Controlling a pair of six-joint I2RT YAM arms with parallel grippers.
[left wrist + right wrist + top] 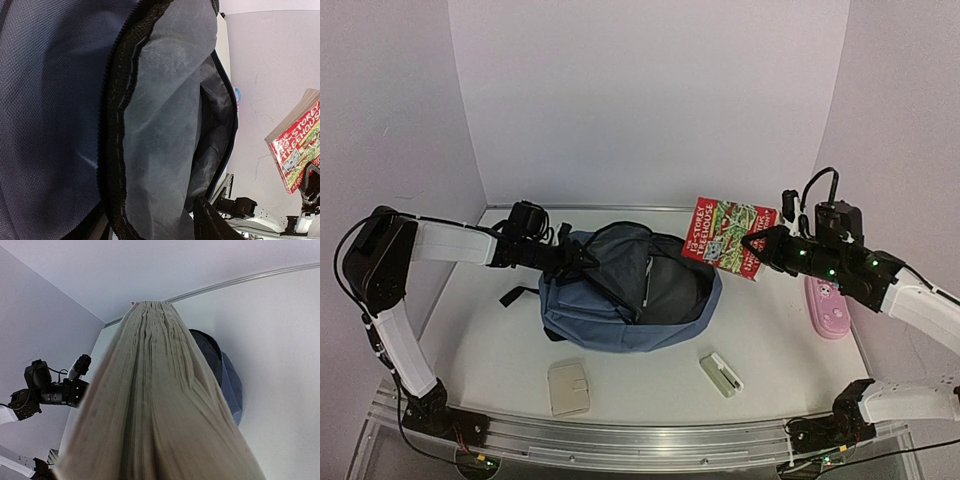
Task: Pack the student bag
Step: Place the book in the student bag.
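Jaws on your right arm (pixel 757 246) are clamping the book (pixel 723 232) by its right edge, holding it upright in the air, red cover facing the overhead camera. The student bag (pixel 620 320) is lying on the worktop (pixel 500 350) just left of the book and below it, its unzipped mouth gaping upward and stretching left to right. Your right arm is nearer, so the book is looking set to travel left and down. Jaws on your left arm (pixel 582 258) are sitting at the bag's left rim; you cannot tell whether they are gripping.
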